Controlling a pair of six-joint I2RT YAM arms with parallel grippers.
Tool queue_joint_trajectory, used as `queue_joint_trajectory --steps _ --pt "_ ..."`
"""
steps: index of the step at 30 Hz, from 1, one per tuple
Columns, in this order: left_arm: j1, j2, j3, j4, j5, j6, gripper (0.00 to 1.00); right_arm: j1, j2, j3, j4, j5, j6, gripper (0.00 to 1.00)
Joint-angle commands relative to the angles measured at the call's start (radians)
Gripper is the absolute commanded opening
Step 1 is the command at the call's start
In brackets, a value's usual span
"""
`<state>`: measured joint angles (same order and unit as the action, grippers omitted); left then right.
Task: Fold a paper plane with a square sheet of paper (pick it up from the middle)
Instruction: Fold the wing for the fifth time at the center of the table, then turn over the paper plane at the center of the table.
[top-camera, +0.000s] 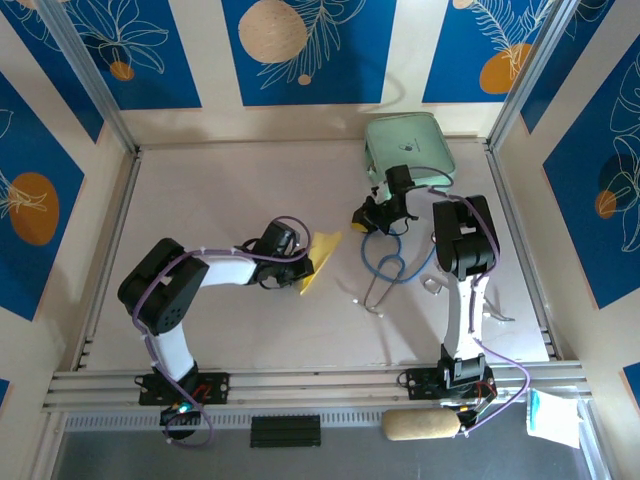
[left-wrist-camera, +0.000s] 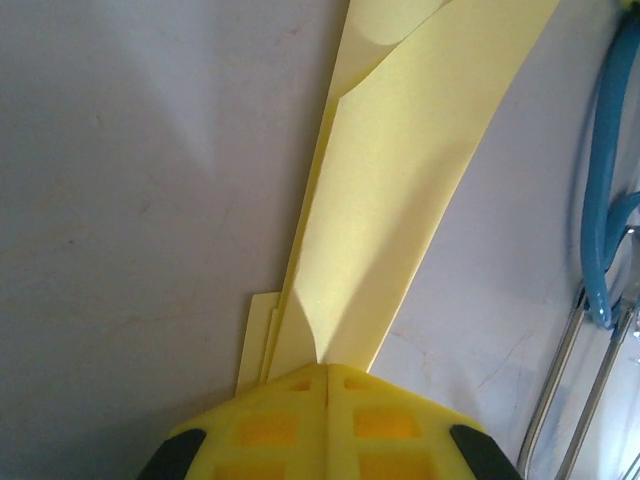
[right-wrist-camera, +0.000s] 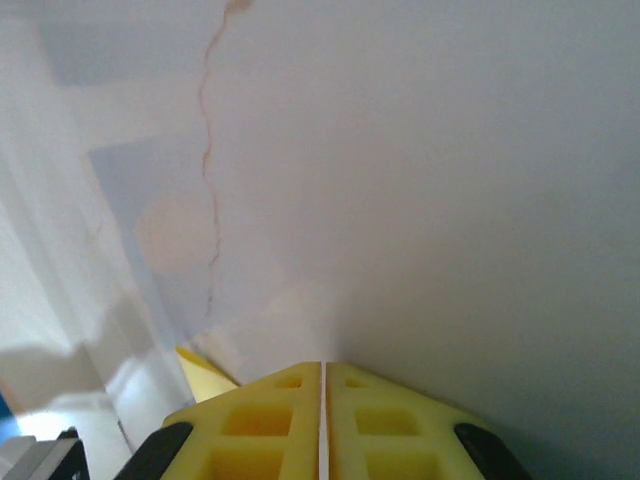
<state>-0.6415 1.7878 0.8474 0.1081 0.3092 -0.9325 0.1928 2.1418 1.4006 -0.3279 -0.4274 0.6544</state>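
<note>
Left gripper (left-wrist-camera: 325, 372) clamped on the paper plane (left-wrist-camera: 400, 230). Layers gape, so dragging it could spring those folds open!

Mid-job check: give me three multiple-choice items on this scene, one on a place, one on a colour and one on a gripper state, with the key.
1. Where does the mint-green rounded case lie on the table?
A) far right part
B) near left corner
C) centre

2. What colour is the looped stethoscope?
A) red
B) blue
C) black

3. The left gripper is:
A) open
B) shut on the folded yellow paper plane
C) shut on the stethoscope

Key:
1 A, it sits by the back wall, beyond the right gripper.
2 B, it is blue in the top and left wrist views.
3 B, its fingers meet on the paper's end.
</note>
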Motion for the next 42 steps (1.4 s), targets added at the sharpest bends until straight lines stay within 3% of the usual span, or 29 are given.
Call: queue_joint_trajectory --steps 1,6,11,21,34,42 --pt "0.006 -0.021 0.044 -0.158 0.015 0.042 0.0 0.023 -0.104 0.009 -0.032 0.044 -0.031 0.11" --pt "0.014 -0.138 0.128 -0.211 -0.02 0.08 0.22 0.091 -0.23 -0.043 -0.125 0.187 -0.039 0.24" --pt "0.059 -0.288 0.096 -0.31 -0.148 0.12 0.51 0.182 -0.294 -0.065 -0.234 0.335 -0.015 0.38" --pt "0.213 -0.597 -0.078 -0.479 -0.424 0.203 0.99 0.412 -0.245 0.027 -0.421 0.527 0.113 0.51" --pt "0.272 -0.649 -0.142 -0.476 -0.379 0.214 1.0 0.49 -0.08 0.189 -0.538 0.66 0.249 0.53" --pt "0.273 -0.63 -0.138 -0.471 -0.369 0.217 0.99 0.486 -0.091 0.169 -0.553 0.659 0.275 0.4"
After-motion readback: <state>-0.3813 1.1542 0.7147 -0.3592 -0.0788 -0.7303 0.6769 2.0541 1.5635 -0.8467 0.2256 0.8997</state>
